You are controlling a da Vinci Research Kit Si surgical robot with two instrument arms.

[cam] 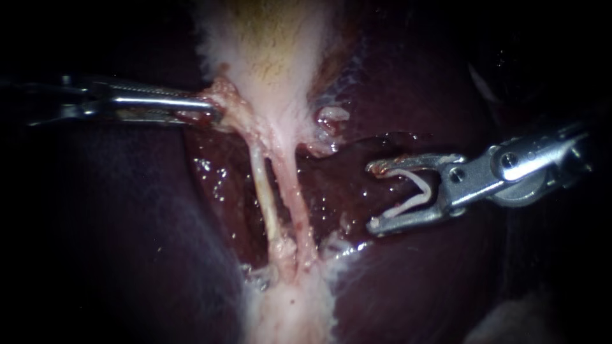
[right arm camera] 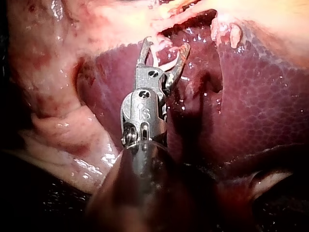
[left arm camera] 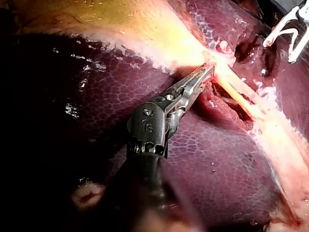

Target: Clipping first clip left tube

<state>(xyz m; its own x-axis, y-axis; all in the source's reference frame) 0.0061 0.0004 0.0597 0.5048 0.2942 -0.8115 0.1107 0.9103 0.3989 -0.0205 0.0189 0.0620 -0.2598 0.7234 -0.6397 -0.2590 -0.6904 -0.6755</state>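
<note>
Much of the scene is lost in darkness. The shaft of the left instrument [cam: 213, 113] fades into black towards its entry side, and the shaft of the right instrument [cam: 375, 196] is cut off soon after its wrist joint. Nothing of the room beyond the tissue can be made out. In the left wrist view the whole clip [cam: 411, 191] is seen, far ahead of the jaws, and the right instrument is cut off. In the right wrist view a pale, folded mass beside the shaft cannot be identified.

The left instrument's jaws are clenched on ragged pink tissue at the narrow lower end of the gallbladder [cam: 274, 51]. How much is gripped is hidden by the jaws themselves. The right instrument's jaws stand wide apart, and the white V-shaped clip is held between them, its legs seated against both jaws and its mouth turned towards the tubes.

The left tube [cam: 262, 191], thin and pale, is stretched from the gallbladder's lower end down over the liver [cam: 115, 223], to a pale band at the liver's lower edge. Just beside it runs the pinker right tube [cam: 294, 191], which lies between the left tube and the clip. The clip is near the tubes but touches neither.

The liver's surface is dark maroon and wet, and small glints are seen in the hollow behind the tubes.
</note>
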